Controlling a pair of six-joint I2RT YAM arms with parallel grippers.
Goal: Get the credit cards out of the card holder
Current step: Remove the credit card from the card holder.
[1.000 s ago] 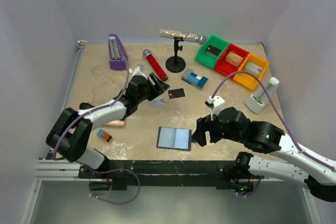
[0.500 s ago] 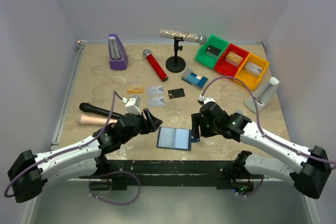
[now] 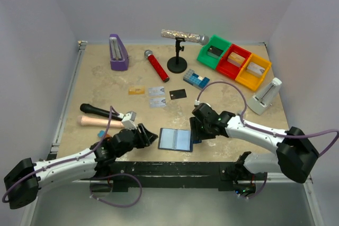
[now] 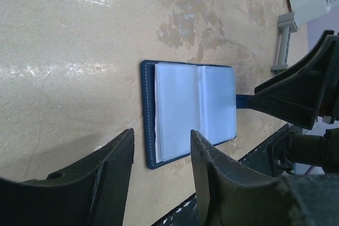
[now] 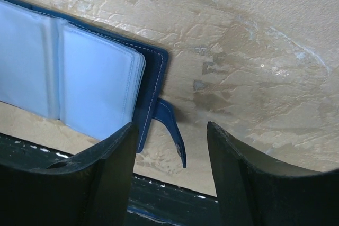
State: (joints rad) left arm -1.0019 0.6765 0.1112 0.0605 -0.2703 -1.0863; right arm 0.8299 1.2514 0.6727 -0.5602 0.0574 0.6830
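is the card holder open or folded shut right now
Open. The card holder lies spread flat, both pale inner pockets facing up side by side, its closure tab hanging loose at one edge.

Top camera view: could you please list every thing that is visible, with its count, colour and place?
card holder: one, dark blue with pale pockets, open, near edge, centre
credit cards: three, one gold, two silver-grey, mid-table
black card: one, black, right of the credit cards
microphone: one, red, back centre
stand: one, black, back centre
glitter tube: one, silver, on the stand
brick block: one, blue and white, beside the stand
bins: three, green, red, yellow, back right
wedge: one, purple, back left
holder: one, white, right side
handles: two, black and peach, left side
left end effector: one, black, open, left of the card holder
right end effector: one, black, open, right of the card holder
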